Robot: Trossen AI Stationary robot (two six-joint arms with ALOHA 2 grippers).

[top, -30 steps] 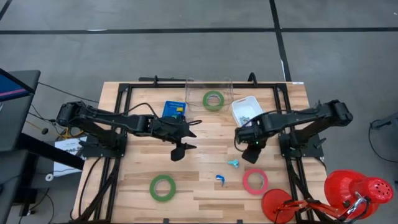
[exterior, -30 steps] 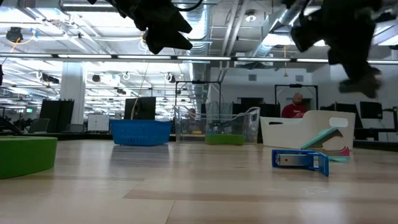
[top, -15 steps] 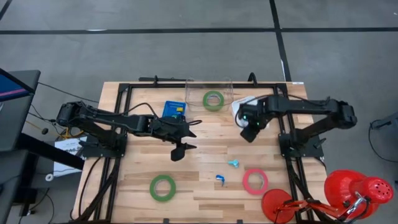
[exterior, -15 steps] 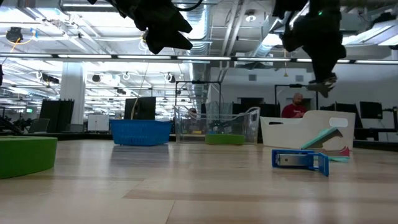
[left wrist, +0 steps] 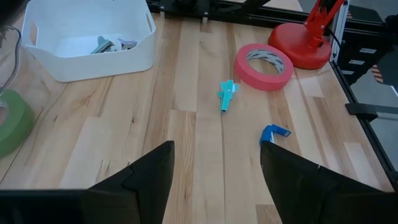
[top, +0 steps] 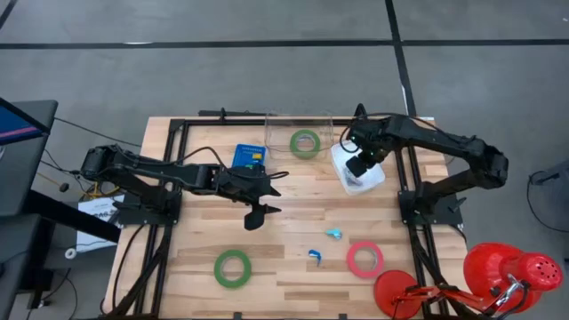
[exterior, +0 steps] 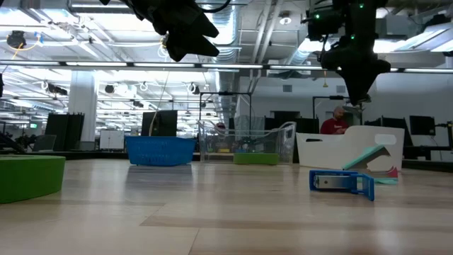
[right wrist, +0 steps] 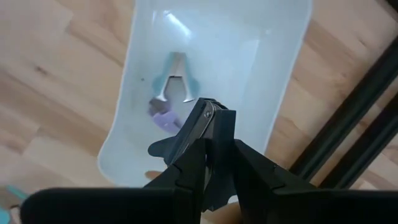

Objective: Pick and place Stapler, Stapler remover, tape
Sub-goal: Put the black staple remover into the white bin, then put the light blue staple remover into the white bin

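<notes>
My right gripper (top: 358, 166) hangs over the white bin (top: 378, 178) at the table's far right, shut on a small dark stapler remover (right wrist: 208, 117) with a metal edge. A teal stapler remover (right wrist: 175, 78) and a purple item (right wrist: 163, 113) lie in the bin. My left gripper (top: 258, 216) waits open above the table's middle. On the wood lie a pinkish-red tape roll (top: 364, 259), a green tape roll (top: 232, 268), a small teal item (top: 333, 234) and a small blue item (top: 314, 257). A second green roll (top: 305, 142) sits in the clear container. My right gripper pinches the dark stapler remover between its two fingers (right wrist: 191, 163), which point down from above. The metal-edged end (right wrist: 210, 107) sticks out past the fingertips. The item is lifted clear, above the bin's inside.
A blue basket (top: 250, 156) stands at the far edge, left of the clear container (top: 298, 120). A red lamp base (top: 400, 293) sits off the near right corner. Bare wood lies between the two arms. A person shows far behind the table in the low view.
My right gripper has travelled from near the pinkish-red roll toward the table's far edge and now stands over the white bin, still shut on the dark item. My left arm has kept still.
</notes>
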